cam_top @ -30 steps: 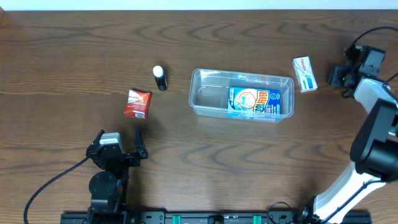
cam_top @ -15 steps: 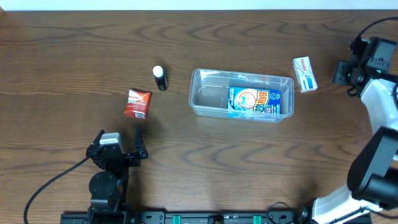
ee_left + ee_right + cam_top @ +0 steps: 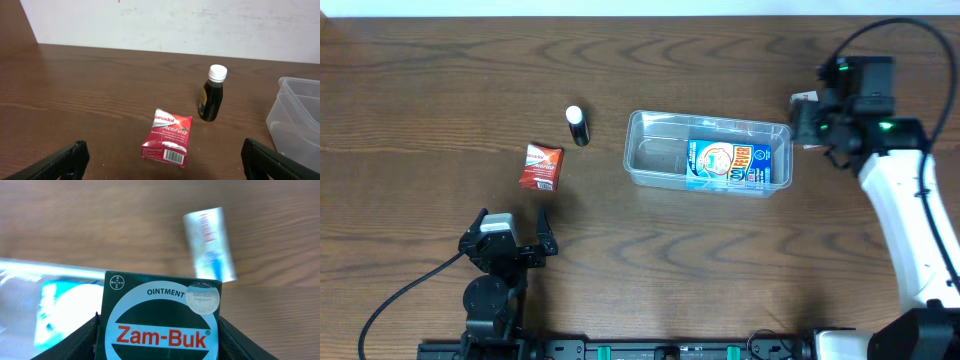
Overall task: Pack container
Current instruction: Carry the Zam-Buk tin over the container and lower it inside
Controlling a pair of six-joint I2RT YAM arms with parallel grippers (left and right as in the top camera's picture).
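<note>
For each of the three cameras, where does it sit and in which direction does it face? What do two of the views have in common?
Overhead: fixed above the table, looking straight down; shows both arms, the left gripper and right gripper.
Left wrist: low over the table, facing forward to the red packet and bottle; its open jaws show at the bottom corners.
Right wrist: looking down past the Zam-Buk box held in its jaws, to the white box.
Shared: the container appears in all three views.
</note>
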